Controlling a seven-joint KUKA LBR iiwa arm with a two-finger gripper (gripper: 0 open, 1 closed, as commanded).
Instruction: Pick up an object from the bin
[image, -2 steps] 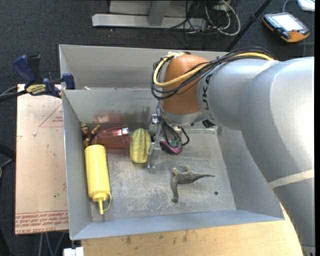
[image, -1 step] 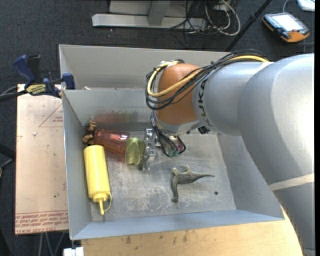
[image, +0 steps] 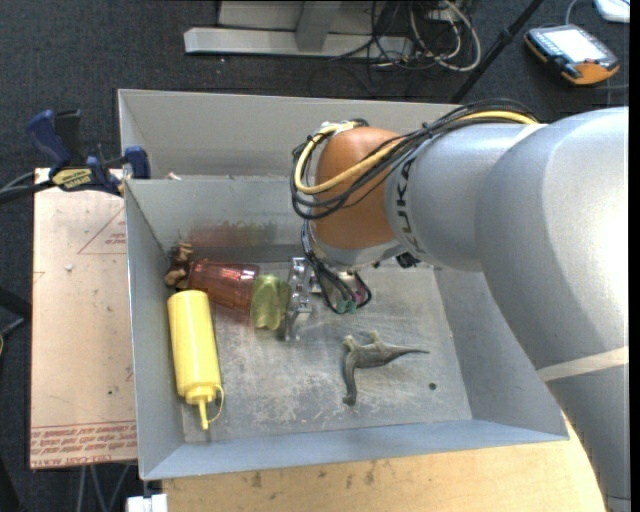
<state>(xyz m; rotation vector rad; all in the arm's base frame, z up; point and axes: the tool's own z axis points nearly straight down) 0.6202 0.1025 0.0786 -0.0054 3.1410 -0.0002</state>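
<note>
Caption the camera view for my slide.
Gripper low in the bin beside a green translucent piece, between a red cup and a toy dinosaur.

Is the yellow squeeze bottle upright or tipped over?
Tipped over: the yellow squeeze bottle lies lengthwise on the bin floor, nozzle pointing toward the near wall.

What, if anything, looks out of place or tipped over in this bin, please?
Nothing looks spilled or broken. The yellow squeeze bottle lies on its side by the left wall, and the pink cup lies tipped over just beyond it; hardly odd for loose items.
</note>
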